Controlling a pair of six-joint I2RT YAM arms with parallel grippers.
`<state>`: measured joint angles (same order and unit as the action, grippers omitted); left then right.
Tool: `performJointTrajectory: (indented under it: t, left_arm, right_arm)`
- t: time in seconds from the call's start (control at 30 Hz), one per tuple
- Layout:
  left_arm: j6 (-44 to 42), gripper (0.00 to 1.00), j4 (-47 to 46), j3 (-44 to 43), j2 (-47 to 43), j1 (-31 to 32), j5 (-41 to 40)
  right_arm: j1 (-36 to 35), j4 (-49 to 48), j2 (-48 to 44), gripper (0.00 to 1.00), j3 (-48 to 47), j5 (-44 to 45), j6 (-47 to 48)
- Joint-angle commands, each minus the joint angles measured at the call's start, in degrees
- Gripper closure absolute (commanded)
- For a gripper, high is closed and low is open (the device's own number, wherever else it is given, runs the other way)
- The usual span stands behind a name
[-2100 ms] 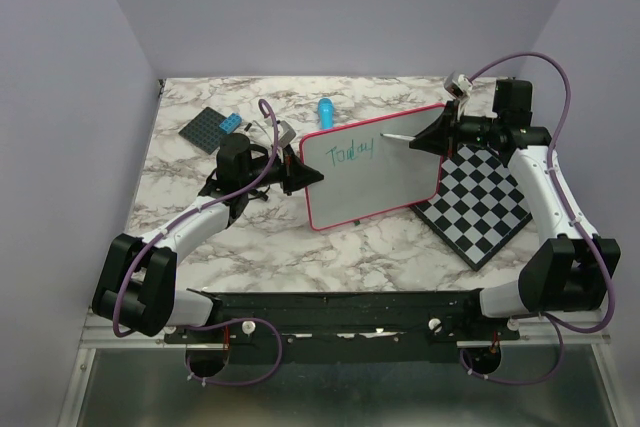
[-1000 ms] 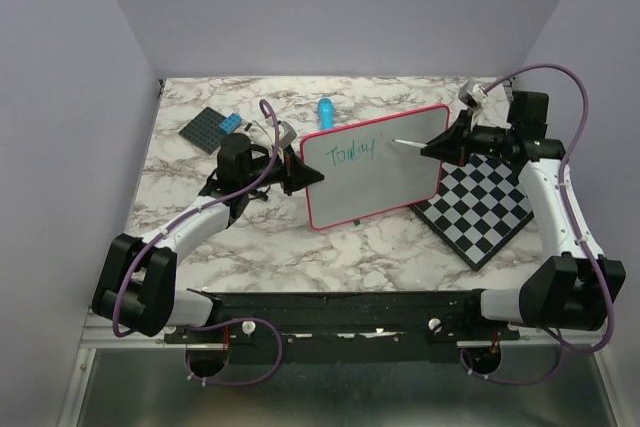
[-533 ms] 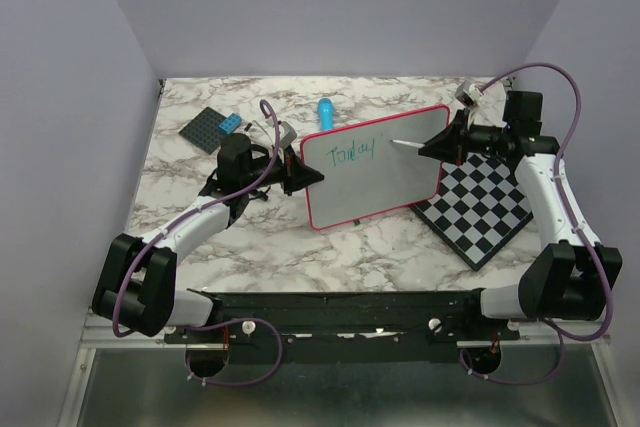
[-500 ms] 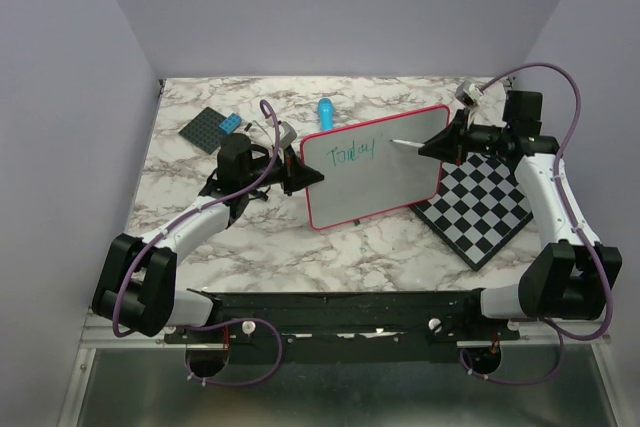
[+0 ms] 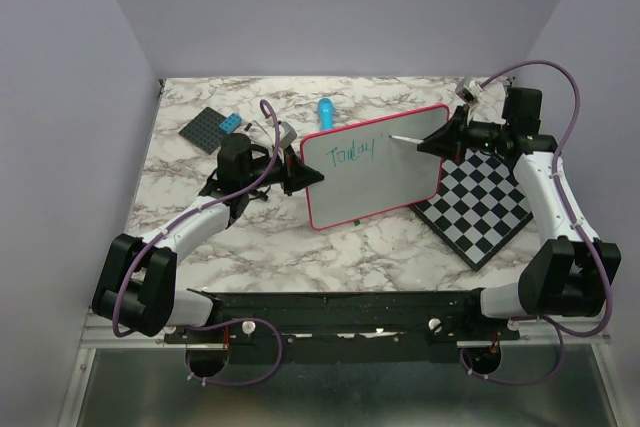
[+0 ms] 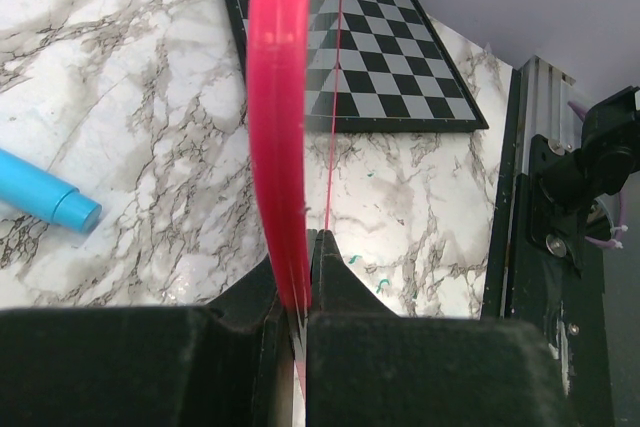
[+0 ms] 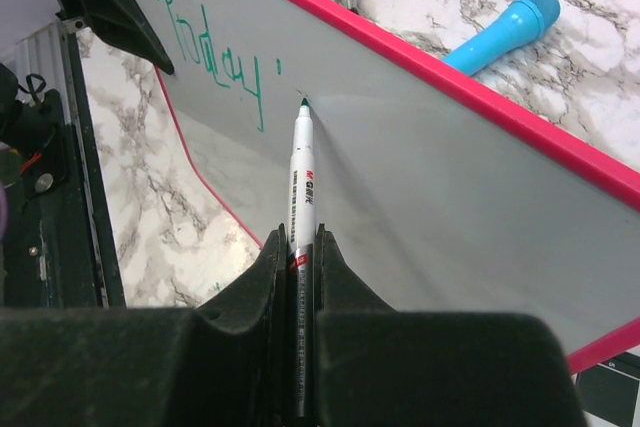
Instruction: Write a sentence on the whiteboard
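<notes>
Holding the glossy white whiteboard with pink-red rim (image 5: 375, 172) at a tilt over the marble tabletop (image 5: 280, 237), centre of the top view, with the left claw (image 6: 300, 247) clenched on its left edge. Gripping a slim white marker with green nib (image 7: 302, 177) tight in the right claw (image 7: 297, 239), nib at the board just right of the green handwritten sentence (image 7: 215, 62), so far "Today'", upper left of the right wrist view; touching or barely off, cannot tell. Likely next, the "s": press lightly, make small strokes, match the letter height, drift rightward along the same line, and leave room beneath for a second. Brace the board firmly against the pen's push.
</notes>
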<state>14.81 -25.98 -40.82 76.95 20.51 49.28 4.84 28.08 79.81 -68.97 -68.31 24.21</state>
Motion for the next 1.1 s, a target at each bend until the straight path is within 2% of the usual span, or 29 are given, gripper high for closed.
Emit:
performJointTrajectory:
  t: [0.0,0.4,1.07]
  left_arm:
    - [-5.23,1.0,5.85,-0.05,1.45,0.32,-4.8]
    - [-5.23,1.0,6.03,-0.05,1.36,0.41,-4.8]
    - [-5.4,1.0,6.2,-0.05,1.28,0.41,-4.89]
  right_arm:
    - [-0.79,-1.71,1.4,0.99,-1.61,-0.77,-1.18]
    - [-2.82,-0.83,2.1,0.99,-2.22,-0.59,-0.74]
    - [-1.85,5.15,1.4,1.0,-1.17,2.48,4.97]
